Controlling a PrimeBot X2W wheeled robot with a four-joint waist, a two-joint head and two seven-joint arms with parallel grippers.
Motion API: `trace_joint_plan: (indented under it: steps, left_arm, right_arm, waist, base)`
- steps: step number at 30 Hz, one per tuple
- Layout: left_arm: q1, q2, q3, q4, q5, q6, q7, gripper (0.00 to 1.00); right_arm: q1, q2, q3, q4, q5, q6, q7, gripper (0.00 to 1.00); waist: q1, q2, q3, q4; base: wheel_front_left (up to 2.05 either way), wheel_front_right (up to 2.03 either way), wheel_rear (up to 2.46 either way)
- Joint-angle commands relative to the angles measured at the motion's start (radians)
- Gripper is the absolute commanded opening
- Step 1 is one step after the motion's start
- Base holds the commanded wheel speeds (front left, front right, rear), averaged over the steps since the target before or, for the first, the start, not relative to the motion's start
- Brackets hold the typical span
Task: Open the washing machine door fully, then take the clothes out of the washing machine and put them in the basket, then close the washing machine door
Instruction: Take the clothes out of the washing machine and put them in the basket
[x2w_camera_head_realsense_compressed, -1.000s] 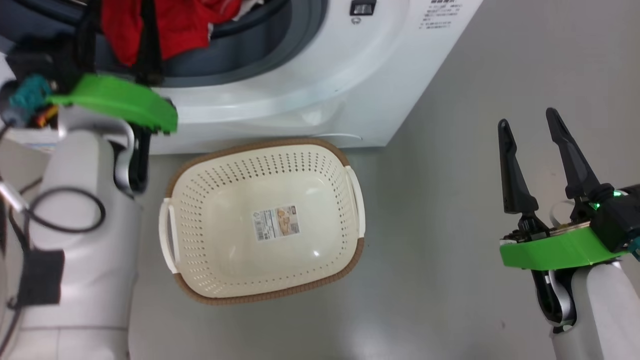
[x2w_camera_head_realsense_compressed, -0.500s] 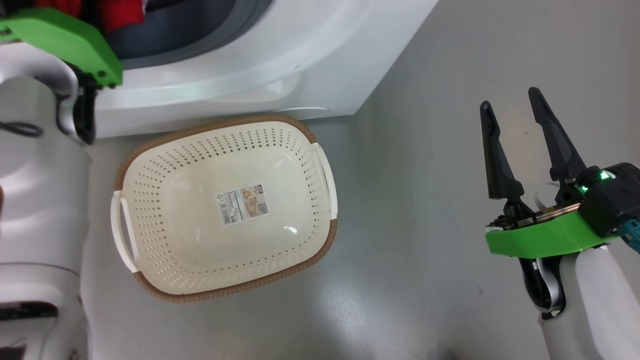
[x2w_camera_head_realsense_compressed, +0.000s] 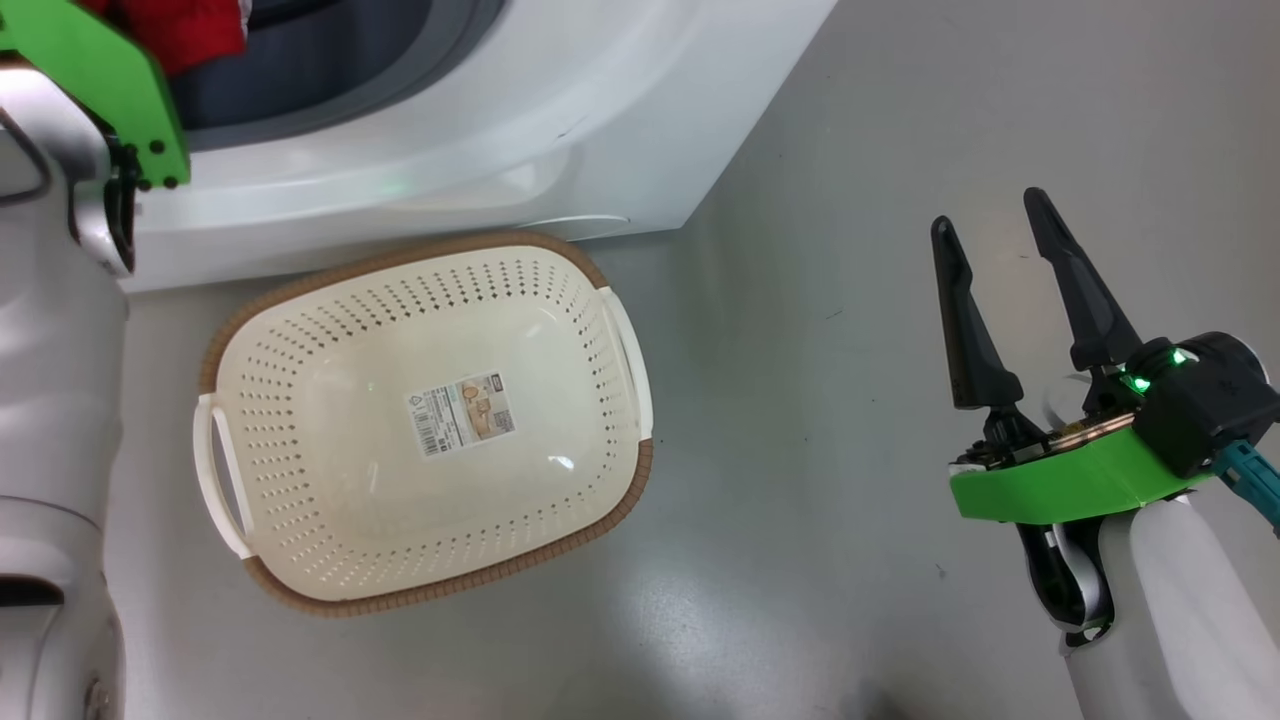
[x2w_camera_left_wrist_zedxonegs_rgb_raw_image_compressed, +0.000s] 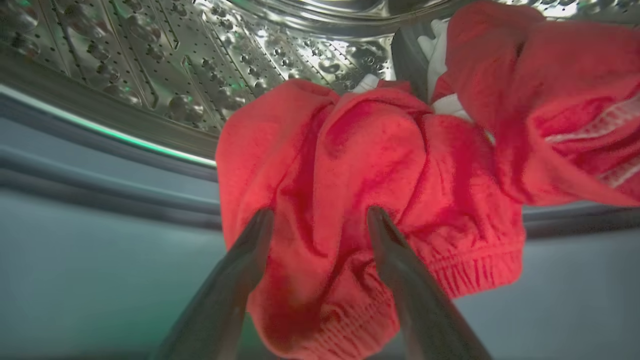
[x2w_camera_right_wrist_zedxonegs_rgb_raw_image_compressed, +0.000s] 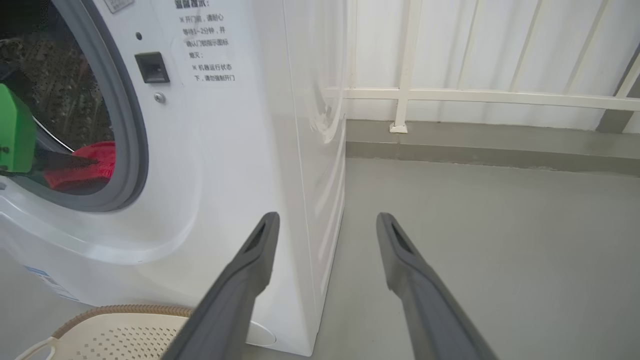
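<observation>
The red clothes (x2w_camera_left_wrist_zedxonegs_rgb_raw_image_compressed: 370, 165) lie bunched at the mouth of the steel drum (x2w_camera_left_wrist_zedxonegs_rgb_raw_image_compressed: 150, 60), spilling over the grey gasket. My left gripper (x2w_camera_left_wrist_zedxonegs_rgb_raw_image_compressed: 320, 212) is open, its two fingers straddling a fold of the red fabric without pinching it. The head view shows a bit of the clothes (x2w_camera_head_realsense_compressed: 185, 30) in the washing machine (x2w_camera_head_realsense_compressed: 480, 130) opening. Below it the cream basket (x2w_camera_head_realsense_compressed: 340, 330) stands empty on the floor. Off to the right, my right gripper (x2w_camera_head_realsense_compressed: 988, 212) hovers open and empty above the floor. The washing machine door is out of view.
In the right wrist view, the washing machine (x2w_camera_right_wrist_zedxonegs_rgb_raw_image_compressed: 235, 150) fills the left. One left finger (x2w_camera_right_wrist_zedxonegs_rgb_raw_image_compressed: 70, 161) reaches into its opening by the clothes (x2w_camera_right_wrist_zedxonegs_rgb_raw_image_compressed: 95, 172). The basket (x2w_camera_right_wrist_zedxonegs_rgb_raw_image_compressed: 115, 335) rim shows at the bottom. Grey floor (x2w_camera_right_wrist_zedxonegs_rgb_raw_image_compressed: 475, 225) runs to a white railing (x2w_camera_right_wrist_zedxonegs_rgb_raw_image_compressed: 405, 95).
The head camera has turned, so basket and machine sit further left in the picture. My left wrist now shows at the top left corner. Both grippers stay open.
</observation>
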Motion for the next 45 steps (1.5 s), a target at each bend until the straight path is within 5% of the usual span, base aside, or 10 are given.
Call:
trace_joint_plan:
  steps: [1,4,6,7,17,29,34,45]
  left_arm:
    - [-0.013,0.051,-0.003,-0.014,0.017,0.014,0.016,1.00]
    - [-0.013,0.058,-0.018,-0.008,0.024,0.013,0.052,0.96]
    - [-0.013,0.063,-0.029,-0.006,0.030,0.009,0.064,0.03]
    - [-0.012,0.065,-0.035,-0.005,0.034,0.009,0.067,0.00]
    - [0.016,0.057,-0.032,-0.028,0.005,0.024,-0.081,0.00]
    - [0.107,0.041,0.029,-0.089,-0.095,-0.054,-0.337,0.00]
    - [0.164,0.034,0.059,-0.206,-0.128,-0.102,-0.356,0.00]
    - [0.365,0.012,0.118,-0.526,-0.114,-0.115,-0.357,0.00]
  right_arm:
    - [0.006,0.000,0.028,-0.017,0.014,0.006,-0.006,1.00]
    - [0.008,0.000,0.035,-0.014,0.022,0.006,-0.006,1.00]
    - [0.009,0.000,0.037,-0.012,0.026,0.006,-0.006,1.00]
    - [0.009,0.000,0.038,-0.011,0.028,0.006,-0.006,1.00]
    - [0.003,0.000,0.031,-0.004,0.037,0.006,-0.006,1.00]
    - [0.010,0.000,0.011,-0.002,0.016,0.006,-0.006,1.00]
    - [0.014,0.000,0.003,-0.002,0.004,0.006,-0.006,1.00]
    - [0.031,0.000,0.000,0.006,-0.015,0.006,-0.006,1.00]
  waist:
    - [0.0000,0.0000,-0.001,-0.004]
    - [0.0000,0.0000,0.002,-0.009]
    - [0.0000,0.0000,0.004,-0.012]
    - [0.0000,0.0000,0.005,-0.014]
    - [0.0000,0.0000,0.009,-0.010]
    - [0.0000,0.0000,-0.013,0.031]
    - [0.0000,0.0000,-0.029,0.051]
    - [0.0000,0.0000,-0.097,0.076]
  base:
    - [0.00,0.00,0.00]
    - [0.00,0.00,0.00]
    - [0.00,0.00,0.00]
    - [0.00,0.00,0.00]
    - [0.00,0.00,0.00]
    - [0.00,0.00,0.00]
    - [0.00,0.00,0.00]
    - [0.00,0.00,0.00]
